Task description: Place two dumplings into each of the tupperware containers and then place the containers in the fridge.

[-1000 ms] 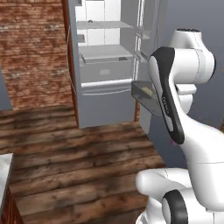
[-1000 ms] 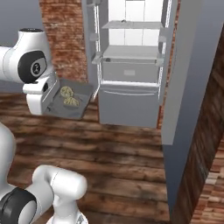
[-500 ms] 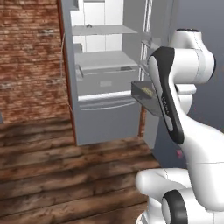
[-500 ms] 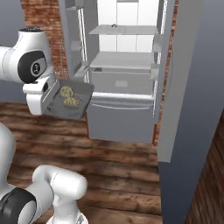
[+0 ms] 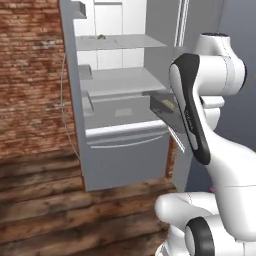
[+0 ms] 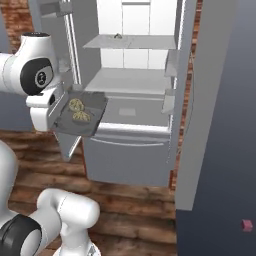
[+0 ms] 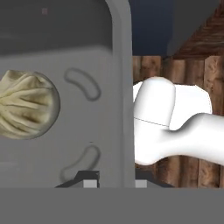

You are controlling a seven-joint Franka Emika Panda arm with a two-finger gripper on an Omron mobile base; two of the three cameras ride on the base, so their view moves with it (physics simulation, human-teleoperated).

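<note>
Loaded container carried up to the open fridge

The gripper [image 7: 114, 181] is clamped narrowly on the rim of 1 tupperware container [image 6: 80, 116], holding it roughly level so the 2 dumplings [image 6: 78, 110] inside stay seated rather than rolling out. The container hangs in the air just in front of the fridge [image 6: 131, 100], whose doors stand open, at about the height of the middle shelf [image 6: 131, 80] and off toward its left edge in the right base view. That height suits sliding it straight in. A small item, too small to identify, sits on the fridge's top shelf [image 6: 129, 42]. Judged from this, the carry is nearly over and the placing step remains.
</note>
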